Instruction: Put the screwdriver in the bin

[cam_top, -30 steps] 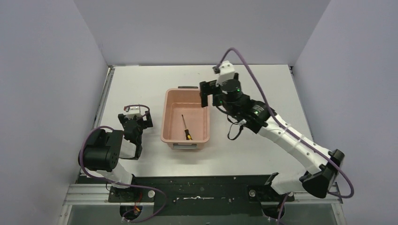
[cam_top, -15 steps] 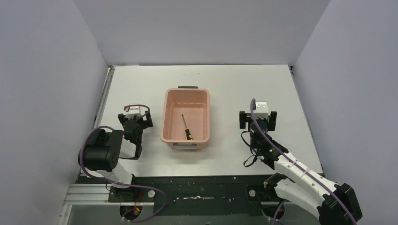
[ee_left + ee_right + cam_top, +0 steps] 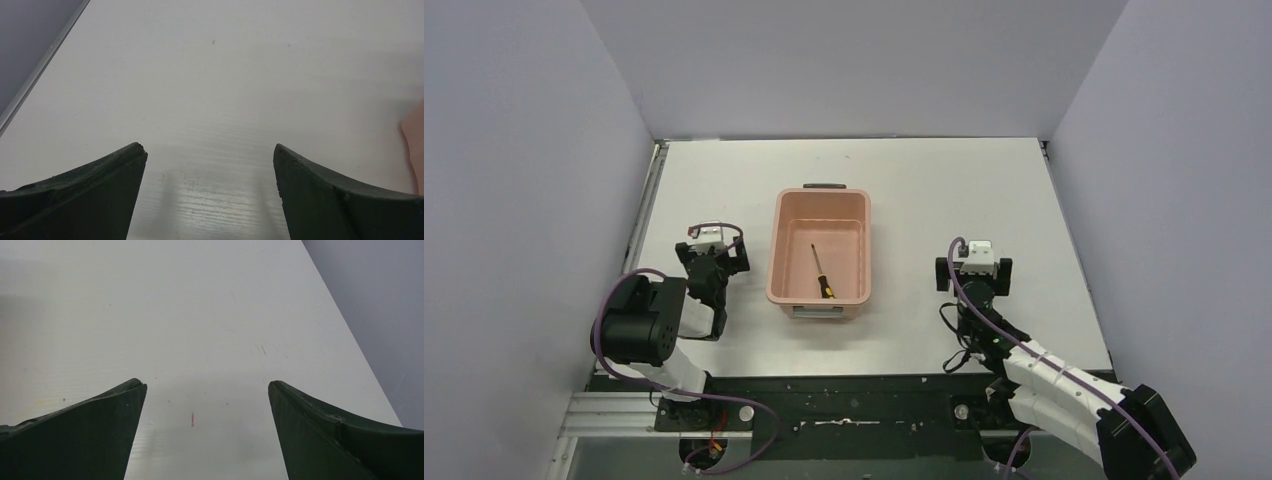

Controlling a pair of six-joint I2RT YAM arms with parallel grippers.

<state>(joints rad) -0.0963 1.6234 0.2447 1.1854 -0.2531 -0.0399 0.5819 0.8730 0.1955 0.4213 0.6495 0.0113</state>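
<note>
The screwdriver [image 3: 821,272] lies on the floor of the salmon-pink bin [image 3: 782,250], its black-and-yellow handle toward the near end. The bin stands in the middle of the white table with a handle at each short end. My left gripper [image 3: 713,250] rests open and empty just left of the bin; in its wrist view [image 3: 210,150] only bare table lies between the fingers, and a sliver of the bin [image 3: 417,145] shows at the right edge. My right gripper [image 3: 975,268] rests open and empty to the right of the bin, over bare table in its wrist view [image 3: 206,385].
Grey walls enclose the table on the left, back and right. A metal rail [image 3: 650,205] runs along the table's left edge. A dark strip with the arm bases [image 3: 844,395] runs along the near edge. A small red mark [image 3: 192,419] is on the table.
My right arm has drawn back from beside the bin's far right corner to a folded pose low at the table's near right. The screwdriver, the bin and the left arm have not moved.
</note>
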